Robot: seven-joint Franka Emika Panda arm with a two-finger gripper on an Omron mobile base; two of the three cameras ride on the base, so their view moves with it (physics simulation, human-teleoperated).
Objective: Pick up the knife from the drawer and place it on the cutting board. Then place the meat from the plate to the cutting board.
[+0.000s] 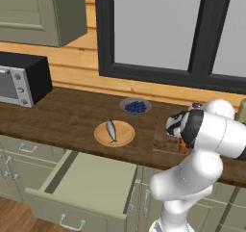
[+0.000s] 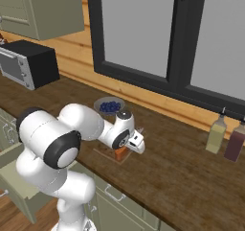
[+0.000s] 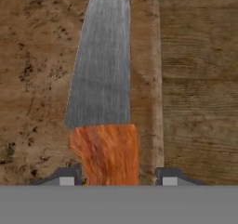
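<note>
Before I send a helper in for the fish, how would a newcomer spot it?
Find the long wooden counter under the window. Near its front edge, above the open drawer, sits a round tan plate. The fish is the slim silvery thing on it, unlike the blueberries behind.

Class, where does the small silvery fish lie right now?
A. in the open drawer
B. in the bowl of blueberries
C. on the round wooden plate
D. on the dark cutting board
C: the fish rests on the round tan plate, left of the cutting board.
</note>
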